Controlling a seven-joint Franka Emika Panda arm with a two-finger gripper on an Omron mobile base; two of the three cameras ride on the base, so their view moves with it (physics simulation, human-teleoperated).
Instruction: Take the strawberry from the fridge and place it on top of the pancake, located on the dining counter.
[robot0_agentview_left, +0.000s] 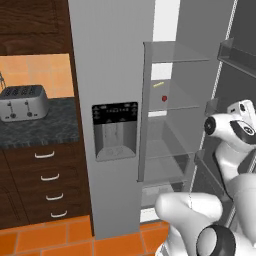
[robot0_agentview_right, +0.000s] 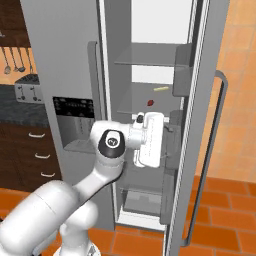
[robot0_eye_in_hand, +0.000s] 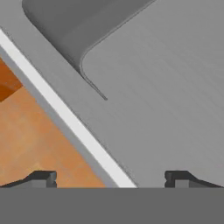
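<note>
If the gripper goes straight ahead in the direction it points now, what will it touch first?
Probably the fridge's grey inner surface, which lies ahead of the open gripper in the hand view; the distance is unclear. The strawberry is not on that line.

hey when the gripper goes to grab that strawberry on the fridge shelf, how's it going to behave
The strawberry looks small and roundish, so a nudge would probably roll it along the smooth glass shelf. It is likely light and may slip between the fingertips, now spread wide. Being fruit, it probably bruises under a hard squeeze.

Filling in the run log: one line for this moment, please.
fridge: right door open | strawberry: on shelf, untouched | gripper: open, empty, near door
</note>
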